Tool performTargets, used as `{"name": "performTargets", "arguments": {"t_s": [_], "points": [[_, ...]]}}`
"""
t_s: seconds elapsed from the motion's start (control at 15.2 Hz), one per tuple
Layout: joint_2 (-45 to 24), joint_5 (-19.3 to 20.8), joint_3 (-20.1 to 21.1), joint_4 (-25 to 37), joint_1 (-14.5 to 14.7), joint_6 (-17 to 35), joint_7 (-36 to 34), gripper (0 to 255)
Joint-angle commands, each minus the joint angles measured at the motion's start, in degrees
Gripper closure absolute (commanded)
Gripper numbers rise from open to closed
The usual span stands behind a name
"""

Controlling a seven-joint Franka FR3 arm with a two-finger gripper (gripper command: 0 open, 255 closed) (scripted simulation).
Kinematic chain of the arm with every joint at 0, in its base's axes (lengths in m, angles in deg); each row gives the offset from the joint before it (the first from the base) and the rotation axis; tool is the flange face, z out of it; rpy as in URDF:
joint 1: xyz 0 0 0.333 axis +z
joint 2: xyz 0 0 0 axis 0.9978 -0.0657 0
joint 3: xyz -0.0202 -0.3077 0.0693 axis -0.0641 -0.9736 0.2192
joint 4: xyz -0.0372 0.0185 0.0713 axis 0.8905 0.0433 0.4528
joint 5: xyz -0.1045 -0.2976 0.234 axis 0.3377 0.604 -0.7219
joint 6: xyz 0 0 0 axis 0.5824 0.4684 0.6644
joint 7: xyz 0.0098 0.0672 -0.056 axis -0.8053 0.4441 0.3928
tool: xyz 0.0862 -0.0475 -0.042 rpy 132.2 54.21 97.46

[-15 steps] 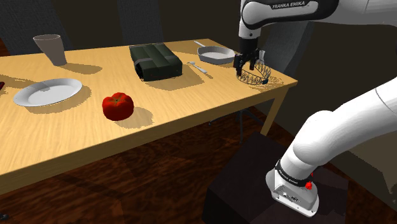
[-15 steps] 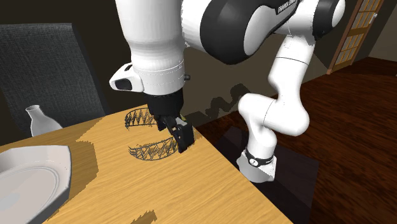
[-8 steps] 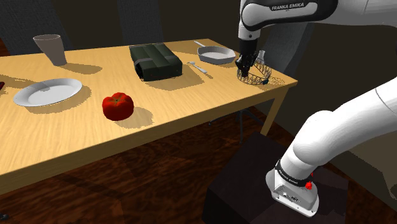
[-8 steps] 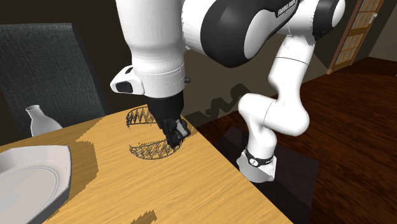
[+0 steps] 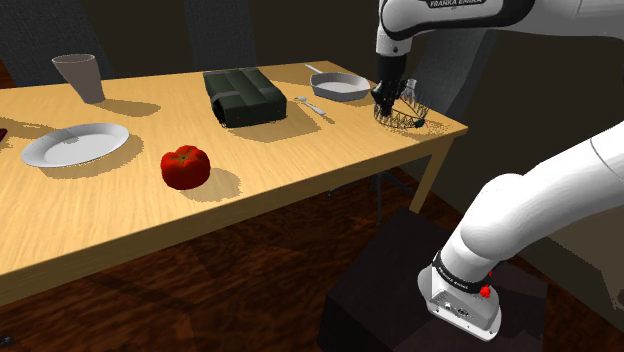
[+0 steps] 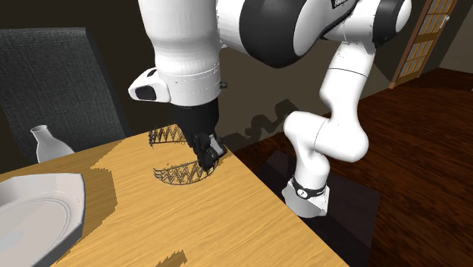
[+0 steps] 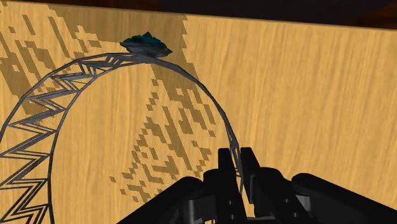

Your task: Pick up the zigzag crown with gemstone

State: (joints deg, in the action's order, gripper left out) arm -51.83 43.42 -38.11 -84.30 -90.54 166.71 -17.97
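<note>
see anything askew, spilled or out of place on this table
Nothing spilled or broken. Only the crown, near the table's corner, looks off: the gripper is shut on its thin band at one side, and it seems to hang a little tilted rather than lie flat.

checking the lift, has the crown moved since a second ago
Yes. In the shoulder view the crown has risen slightly above the table corner, gripper shut on it.

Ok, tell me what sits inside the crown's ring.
Bare wooden tabletop shows inside the crown; nothing lies in it. The gripper, shut on the band, hides the part beside its fingers.
</note>
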Motion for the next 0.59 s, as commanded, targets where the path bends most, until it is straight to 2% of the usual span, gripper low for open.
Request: {"name": "performTargets", "arguments": {"t_s": [0.0,0.53], "points": [[-0.11,-0.06,0.06,1.49,0.02,-1.37,0.20,255],[-1.08,-0.39,0.41,8.48,0.16,-7.37,0.92,255]]}}
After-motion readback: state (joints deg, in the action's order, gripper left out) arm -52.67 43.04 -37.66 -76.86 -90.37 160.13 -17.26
